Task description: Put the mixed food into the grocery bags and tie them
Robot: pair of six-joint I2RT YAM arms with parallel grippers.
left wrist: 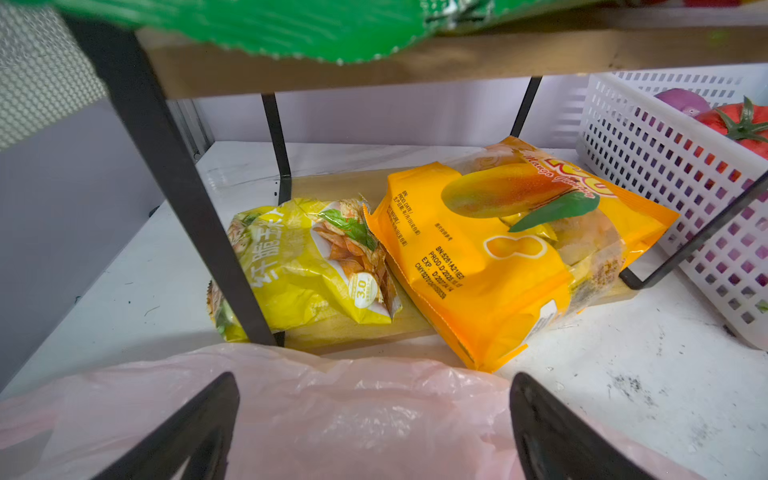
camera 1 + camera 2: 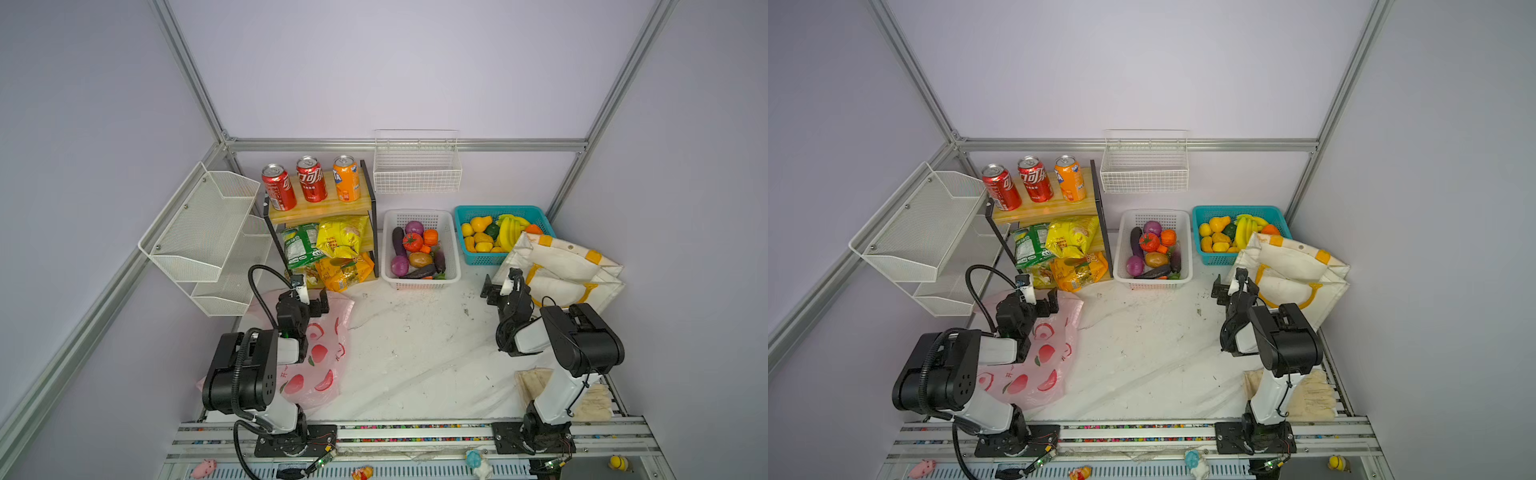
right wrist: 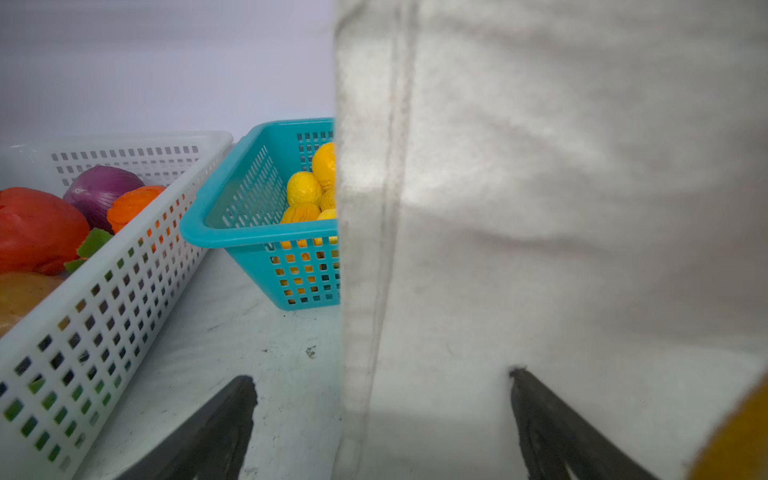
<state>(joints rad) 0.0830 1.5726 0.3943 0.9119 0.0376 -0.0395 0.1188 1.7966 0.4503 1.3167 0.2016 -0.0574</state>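
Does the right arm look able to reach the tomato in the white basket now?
Probably yes: the right gripper is open, and the tomato lies uncovered on top in the white basket, nothing between.

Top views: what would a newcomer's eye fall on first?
Three cans, two red and one orange, stand in a row atop the shelf at back left. Beside it a white basket holds toy vegetables; a pink bag lies front left, a white tote back right.
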